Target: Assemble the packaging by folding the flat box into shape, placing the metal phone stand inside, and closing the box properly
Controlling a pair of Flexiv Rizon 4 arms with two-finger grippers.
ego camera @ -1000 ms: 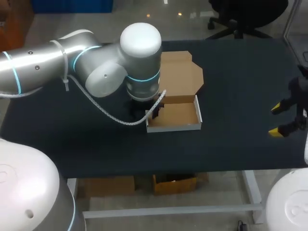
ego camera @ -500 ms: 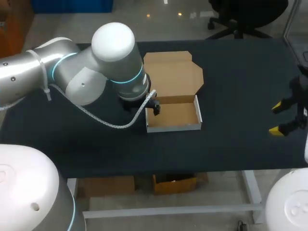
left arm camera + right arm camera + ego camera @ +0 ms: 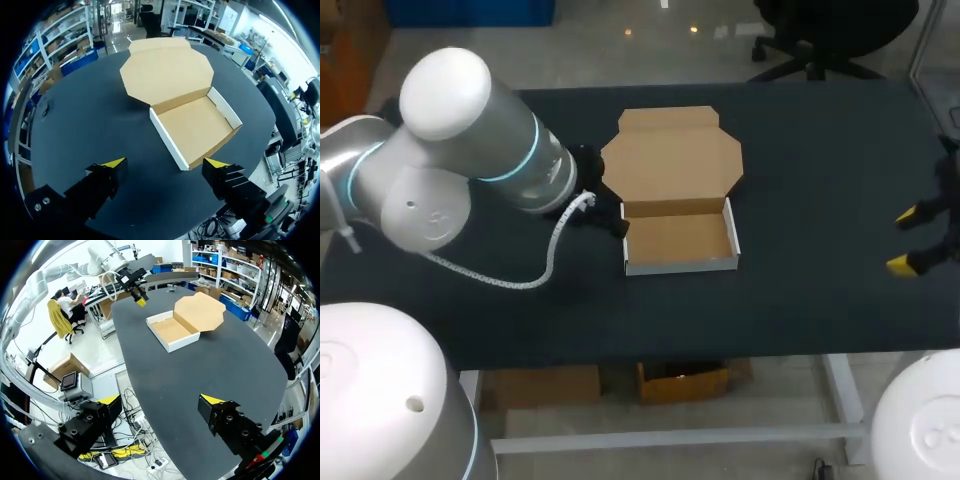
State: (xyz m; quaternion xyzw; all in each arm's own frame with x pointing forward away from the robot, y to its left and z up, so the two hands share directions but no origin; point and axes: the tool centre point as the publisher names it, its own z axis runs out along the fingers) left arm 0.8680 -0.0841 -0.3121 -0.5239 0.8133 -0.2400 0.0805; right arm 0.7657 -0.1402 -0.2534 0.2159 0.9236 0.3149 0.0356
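Shows left claw, fingers apart, pulled back leftward off the box. Leaves box formed in the middle of the table, lid open flat (phone stand at the far left end). Keeps right claw spread at the right edge. Calls for loading next.

Box central on table, left hand beside it, right hand far right
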